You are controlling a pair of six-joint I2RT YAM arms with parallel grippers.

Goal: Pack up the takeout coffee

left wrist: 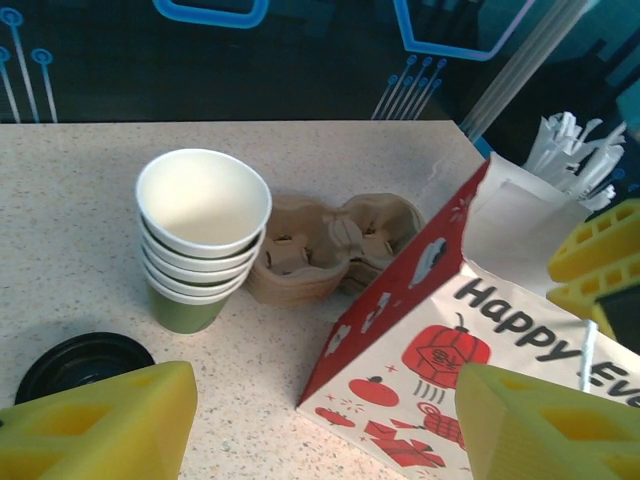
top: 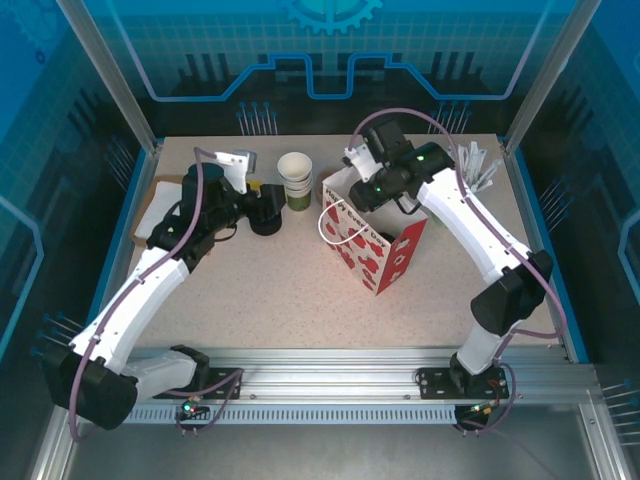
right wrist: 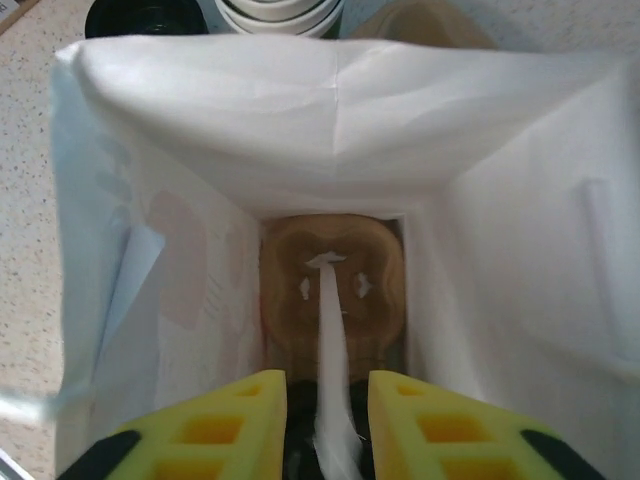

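Your left gripper (left wrist: 325, 405) is wide apart and holds nothing. It hovers high over the table (top: 250, 290), at the left-back. The loose black lid (left wrist: 85, 365) lies flat just beside its left finger. The stack of cups (left wrist: 200, 235) (lidless, white rims, green sides) stands upright just beyond it. A cardboard carrier (left wrist: 335, 250) sits on the table, touching the stack on one side and the paper bag (top: 385, 255) on the other.

The bag is red and white, and stands open-mouthed at table centre. Your right gripper (right wrist: 328, 385) points down into the mouth. Its fingers (right wrist: 215, 430) are close together, and a white strip runs up between them. There is a gap on each side of the strip, so you can't tell if it is pinched.

A second carrier (right wrist: 375, 320) lies flat at the bottom of the bag. Its far slot is empty and its near end is hidden behind the fingers.

As for the takeout coffee, you can't tell where it is. A dark patch low between the right fingers is too hidden to name.

White straws (left wrist: 575, 150) lie at the right-back, behind the bag.
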